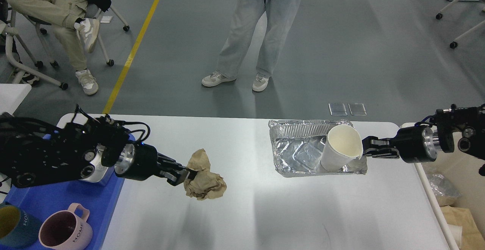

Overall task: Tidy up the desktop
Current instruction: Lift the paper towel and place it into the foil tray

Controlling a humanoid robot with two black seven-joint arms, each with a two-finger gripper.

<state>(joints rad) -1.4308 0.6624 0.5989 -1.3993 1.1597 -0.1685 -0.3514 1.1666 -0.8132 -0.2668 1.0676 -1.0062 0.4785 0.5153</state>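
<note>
The desktop (265, 212) is a wide pale tabletop with rounded corners. My left gripper (187, 175) is shut on a crumpled brown paper wad (204, 182), which hangs just above the left-centre of the table. At the right, a foil tray (299, 155) holds a clear plastic lid and a tilted white paper cup (339, 147). My right gripper (364, 147) rests against the cup's rim. Whether its fingers clamp it does not show.
A blue tray (75, 200) at the left edge holds a metal box, a pink mug (64, 229) and a teal mug (11, 225). A bin with trash (447, 193) stands off the right end. One person stands and another sits beyond the far edge.
</note>
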